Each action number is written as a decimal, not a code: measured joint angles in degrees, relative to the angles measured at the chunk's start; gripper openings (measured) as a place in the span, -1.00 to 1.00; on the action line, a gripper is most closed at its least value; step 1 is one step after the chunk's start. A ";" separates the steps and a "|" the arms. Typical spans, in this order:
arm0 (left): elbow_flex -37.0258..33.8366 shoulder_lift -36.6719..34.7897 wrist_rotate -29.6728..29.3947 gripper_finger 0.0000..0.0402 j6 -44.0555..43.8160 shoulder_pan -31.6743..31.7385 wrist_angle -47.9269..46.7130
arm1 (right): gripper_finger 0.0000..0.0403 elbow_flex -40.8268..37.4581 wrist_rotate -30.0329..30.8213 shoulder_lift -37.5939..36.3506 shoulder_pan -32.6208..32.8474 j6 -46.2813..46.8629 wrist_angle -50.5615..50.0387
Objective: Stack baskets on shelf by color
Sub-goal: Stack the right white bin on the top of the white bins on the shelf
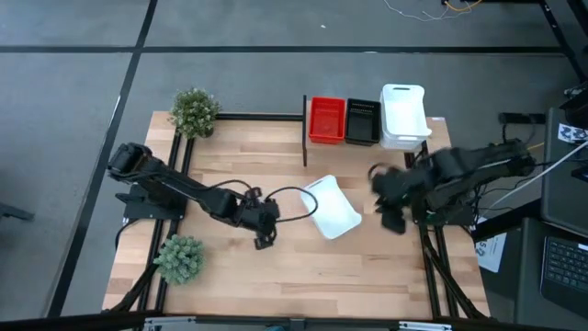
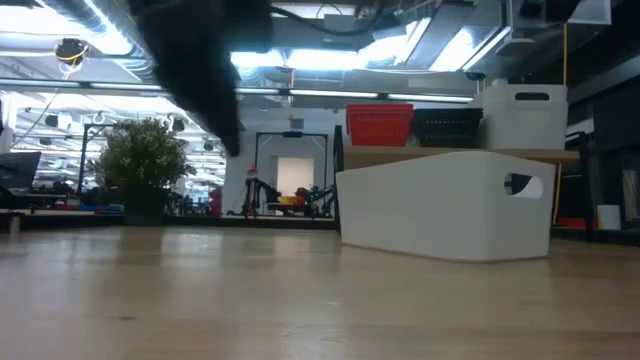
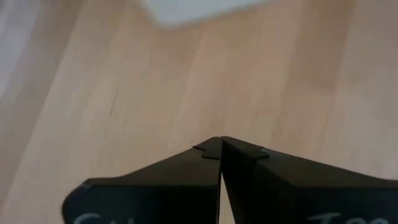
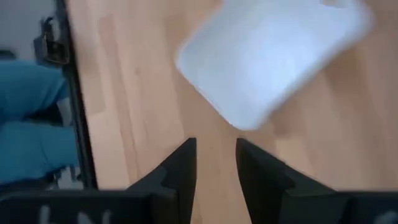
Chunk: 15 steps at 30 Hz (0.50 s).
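A white basket [image 1: 333, 208] [image 2: 445, 205] [image 4: 273, 62] rests on the table's middle, with no gripper touching it. On the shelf [image 2: 400, 152] at the far edge stand a red basket [image 1: 326, 119], a black basket [image 1: 362, 121] and stacked white baskets [image 1: 403, 116]. My left gripper [image 1: 266, 234] [image 3: 221, 149] hangs over bare wood to the left of the white basket, shut on nothing. My right gripper [image 1: 390, 216] [image 4: 216, 155] hangs to the right of that basket, pointing down at the table, open with nothing between its fingers.
Two small green plants stand at the table's left, one far [image 1: 194, 112] and one near [image 1: 180, 257]. Bare wood lies along the near edge [image 1: 303, 276]. A person's blue-clad legs [image 4: 31, 124] show beyond the table's edge in the right wrist view.
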 joint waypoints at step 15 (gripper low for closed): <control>-0.07 -14.05 -8.05 -1.00 -10.80 -7.33 -18.39 | -0.46 -24.72 0.76 15.84 4.10 -20.29 49.62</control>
